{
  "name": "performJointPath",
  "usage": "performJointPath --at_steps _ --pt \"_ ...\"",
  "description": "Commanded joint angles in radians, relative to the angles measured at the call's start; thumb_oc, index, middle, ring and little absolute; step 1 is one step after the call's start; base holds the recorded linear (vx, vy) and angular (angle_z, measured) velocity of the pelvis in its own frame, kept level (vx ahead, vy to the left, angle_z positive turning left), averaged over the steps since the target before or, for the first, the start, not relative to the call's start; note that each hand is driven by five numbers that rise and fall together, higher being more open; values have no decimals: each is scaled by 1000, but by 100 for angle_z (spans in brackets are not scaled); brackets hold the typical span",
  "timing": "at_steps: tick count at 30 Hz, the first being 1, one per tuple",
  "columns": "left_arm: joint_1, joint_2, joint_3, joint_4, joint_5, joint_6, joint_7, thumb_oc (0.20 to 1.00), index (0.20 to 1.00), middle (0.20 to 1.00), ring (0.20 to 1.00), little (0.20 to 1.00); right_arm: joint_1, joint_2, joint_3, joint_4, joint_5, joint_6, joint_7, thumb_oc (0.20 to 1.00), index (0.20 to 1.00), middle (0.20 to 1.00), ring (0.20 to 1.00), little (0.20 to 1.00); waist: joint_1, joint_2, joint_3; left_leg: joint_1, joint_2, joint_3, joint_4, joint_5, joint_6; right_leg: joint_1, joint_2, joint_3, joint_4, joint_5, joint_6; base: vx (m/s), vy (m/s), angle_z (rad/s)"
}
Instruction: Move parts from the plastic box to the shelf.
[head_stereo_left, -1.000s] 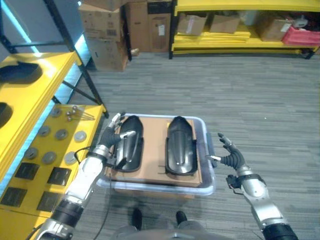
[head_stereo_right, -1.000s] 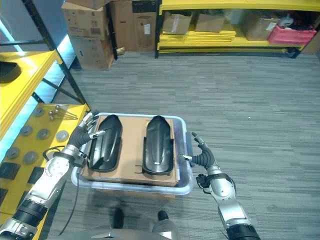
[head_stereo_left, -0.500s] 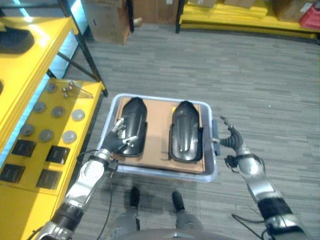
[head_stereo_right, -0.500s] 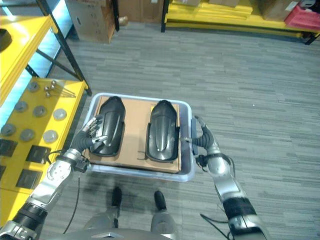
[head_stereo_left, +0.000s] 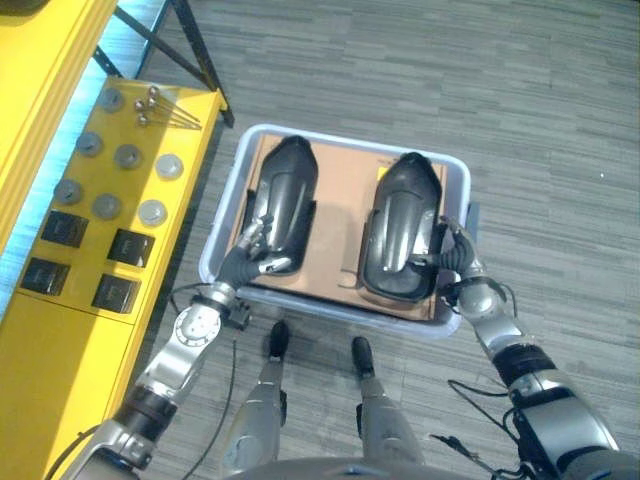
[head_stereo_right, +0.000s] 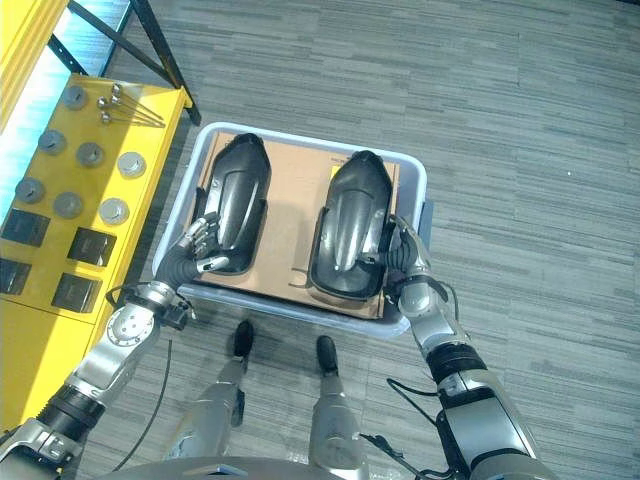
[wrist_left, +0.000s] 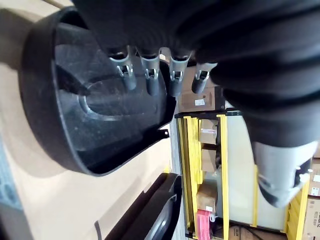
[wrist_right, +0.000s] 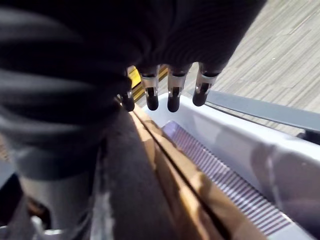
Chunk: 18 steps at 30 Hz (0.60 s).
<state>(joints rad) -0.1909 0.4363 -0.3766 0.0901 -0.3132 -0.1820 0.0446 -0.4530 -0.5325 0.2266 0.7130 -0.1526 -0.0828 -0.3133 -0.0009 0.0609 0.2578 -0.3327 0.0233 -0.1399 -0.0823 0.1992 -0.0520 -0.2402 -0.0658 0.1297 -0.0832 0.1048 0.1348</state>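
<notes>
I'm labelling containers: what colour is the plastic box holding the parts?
The box is pale blue-grey, lined with brown cardboard; clearest in the right eye view.

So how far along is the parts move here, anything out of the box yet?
Nothing looks moved: both black parts still lie on the cardboard in the plastic box. In hand: the left hand hovers open over the left part, and the right hand is at the right part, neither lifted. Left to do: carrying both to the yellow shelf.

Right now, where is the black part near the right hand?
In the left eye view the right black part lies on cardboard inside the plastic box, with the right hand at its outer edge.
</notes>
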Motion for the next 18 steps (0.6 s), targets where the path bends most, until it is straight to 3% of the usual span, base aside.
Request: performJointPath --at_steps 1,2,3,4,11,18 --pt "-50 18 -17 -25 -15 -72 11 1000 1000 1000 1000 1000 -66 7 44 47 49 -11 -28 1000 1000 1000 1000 1000 7 -40 -32 36 -5 32 -5 -152 -1 4 -1 8 -4 -82 -22 0 0 0" --pt "-50 18 -17 -25 -15 -73 11 1000 1000 1000 1000 1000 -67 7 45 48 49 -11 -28 1000 1000 1000 1000 1000 6 -40 -32 36 -5 32 -5 -152 -1 3 -1 8 -4 -82 -22 -41 -7 -3" --pt "-59 21 -32 -22 -20 -74 12 1000 1000 1000 1000 1000 -114 25 85 142 77 0 -6 818 818 818 818 818 15 -39 -29 28 -7 31 -5 -148 -1 -7 -2 6 -4 -76 -21 -38 2 -2" --pt "-68 26 -33 -21 -24 -75 12 1000 1000 1000 1000 1000 -157 28 109 199 99 -3 5 200 200 200 200 200 16 -38 -27 23 -8 34 -5 -145 -1 -13 -1 7 -4 -74 -21 -44 2 -4" --pt "-76 33 -36 -21 -21 -66 9 1000 1000 1000 1000 1000 -207 48 156 316 114 28 38 200 200 200 200 200 25 -39 -26 30 -7 37 -5 -142 -2 -4 2 6 -4 -78 -22 -4 6 -2" --pt "-19 38 21 -26 5 -51 -5 1000 1000 1000 1000 1000 -45 6 82 126 85 15 45 200 200 200 200 200 14 -56 -59 85 1 36 -5 -162 4 50 -1 3 -4 -98 -19 28 -6 3"
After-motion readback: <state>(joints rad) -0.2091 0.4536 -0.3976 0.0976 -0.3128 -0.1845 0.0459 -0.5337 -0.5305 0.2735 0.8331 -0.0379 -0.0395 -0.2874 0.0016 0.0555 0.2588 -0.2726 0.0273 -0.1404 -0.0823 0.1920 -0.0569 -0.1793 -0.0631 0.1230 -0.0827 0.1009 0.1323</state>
